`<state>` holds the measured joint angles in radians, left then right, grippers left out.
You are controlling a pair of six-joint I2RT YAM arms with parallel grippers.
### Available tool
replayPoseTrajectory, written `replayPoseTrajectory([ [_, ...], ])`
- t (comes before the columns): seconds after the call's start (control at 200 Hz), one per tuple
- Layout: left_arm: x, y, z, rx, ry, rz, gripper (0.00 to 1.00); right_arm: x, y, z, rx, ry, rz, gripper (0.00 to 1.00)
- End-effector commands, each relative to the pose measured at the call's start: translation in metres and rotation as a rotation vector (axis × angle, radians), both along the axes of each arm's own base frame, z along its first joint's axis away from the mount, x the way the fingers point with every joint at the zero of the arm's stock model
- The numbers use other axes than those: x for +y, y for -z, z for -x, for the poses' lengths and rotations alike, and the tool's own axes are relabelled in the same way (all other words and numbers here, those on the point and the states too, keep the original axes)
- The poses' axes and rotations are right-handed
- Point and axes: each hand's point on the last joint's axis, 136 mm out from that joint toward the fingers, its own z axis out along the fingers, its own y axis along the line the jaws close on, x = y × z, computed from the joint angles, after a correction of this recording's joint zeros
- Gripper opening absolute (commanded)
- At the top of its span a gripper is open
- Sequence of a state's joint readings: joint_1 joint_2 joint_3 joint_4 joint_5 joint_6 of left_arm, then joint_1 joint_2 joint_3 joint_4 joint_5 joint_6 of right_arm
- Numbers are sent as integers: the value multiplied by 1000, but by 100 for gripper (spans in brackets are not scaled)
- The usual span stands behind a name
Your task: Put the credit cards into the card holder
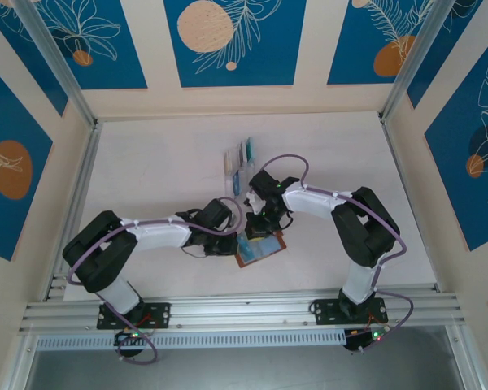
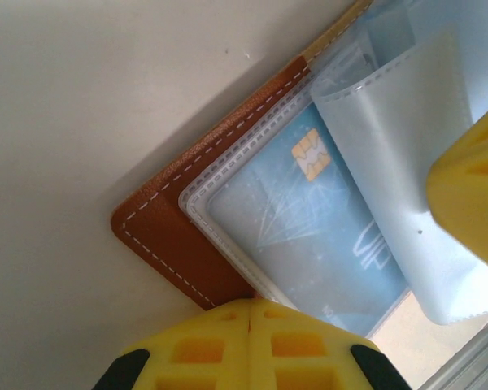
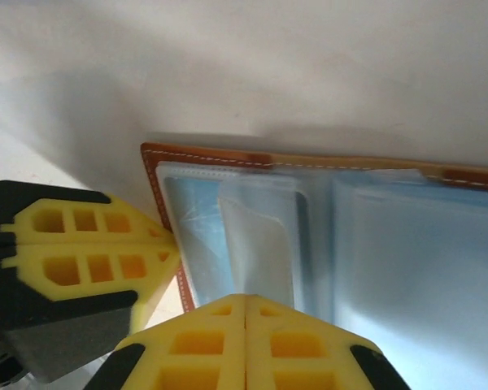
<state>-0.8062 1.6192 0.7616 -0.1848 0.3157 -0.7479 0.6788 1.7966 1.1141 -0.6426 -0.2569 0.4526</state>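
Keeping left gripper [image 2: 250, 313] and right gripper [image 3: 246, 305] shut, empty, at the open card holder [image 2: 167, 236] just ahead, its length lying crosswise, spare credit cards [image 1: 241, 156] sitting beyond the right gripper, nearer that arm.

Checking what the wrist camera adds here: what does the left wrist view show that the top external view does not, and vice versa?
Left wrist view: a blue card with a gold chip inside a clear pocket of the card holder, white stitching on its brown leather, and the left gripper shut at the holder's edge. Top external view: the left arm and right arm meeting over the holder, and a clear rack holding more cards farther out on the table. Both: the holder lying open on the table.
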Motion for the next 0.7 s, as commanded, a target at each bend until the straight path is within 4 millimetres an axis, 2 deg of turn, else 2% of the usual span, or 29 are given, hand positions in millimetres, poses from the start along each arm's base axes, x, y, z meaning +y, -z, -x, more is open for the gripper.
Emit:
replayPoseTrajectory([
  [0.0,23,29,-1,13,-16,-94,5,12,5,17,90,-20,-41,8],
  [0.09,24,29,-3,13,-19,-92,5,20,-1,24,112,-14,-93,13],
  [0.215,25,30,-6,19,-24,-86,5,32,-10,36,162,-14,-176,24],
  [0.345,27,31,-9,22,-32,-80,5,35,-18,42,170,-20,-202,33],
  [0.44,28,31,-8,24,-34,-78,5,37,-30,45,173,-32,-247,38],
  [0.575,31,31,-10,27,-41,-77,5,44,-62,51,176,-68,-349,42],
  [0.695,31,32,-10,29,-40,-74,5,35,-75,46,115,-65,-317,44],
])
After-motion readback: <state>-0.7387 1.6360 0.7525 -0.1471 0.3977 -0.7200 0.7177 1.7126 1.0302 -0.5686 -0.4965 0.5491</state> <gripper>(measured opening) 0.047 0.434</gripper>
